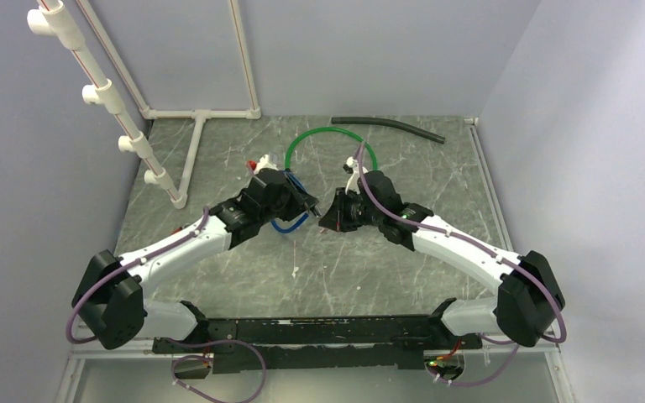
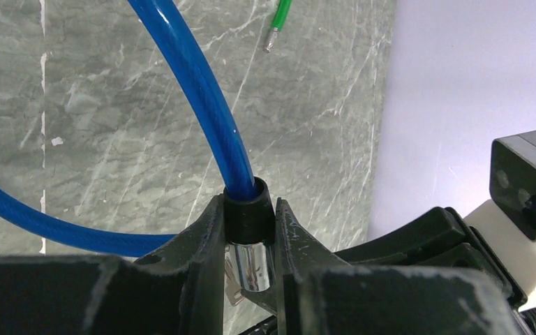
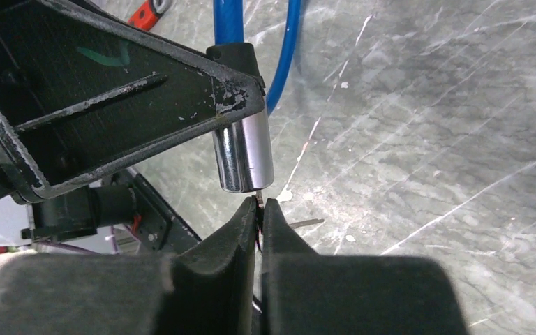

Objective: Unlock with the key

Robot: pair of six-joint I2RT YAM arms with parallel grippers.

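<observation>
1. Holds the blue cable lock (image 2: 202, 84) above the table (image 1: 369, 277) in the left gripper (image 2: 250, 206), jaws clamped tight on either side of the lock's black collar (image 2: 248, 218).
2. Shows the chrome lock cylinder (image 3: 243, 157) sticking out past the left fingers, its end face turned toward the right gripper (image 3: 258, 209).
3. Pinches a thin key (image 3: 259, 201) in the right gripper, jaws all but together, with only a sliver of metal showing between the pads.
4. Puts the key tip right at the cylinder's end face; cannot tell whether it is entering the keyhole or only touching.
5. Brings both grippers nose to nose near mid-table in the top view, with the blue cable looping down beneath them.
6. Has a green cable loop (image 1: 332, 128) lying on the table just behind the grippers, a black hose (image 1: 386, 124) along the far edge, and a white pipe frame (image 1: 193, 155) at the far left.
</observation>
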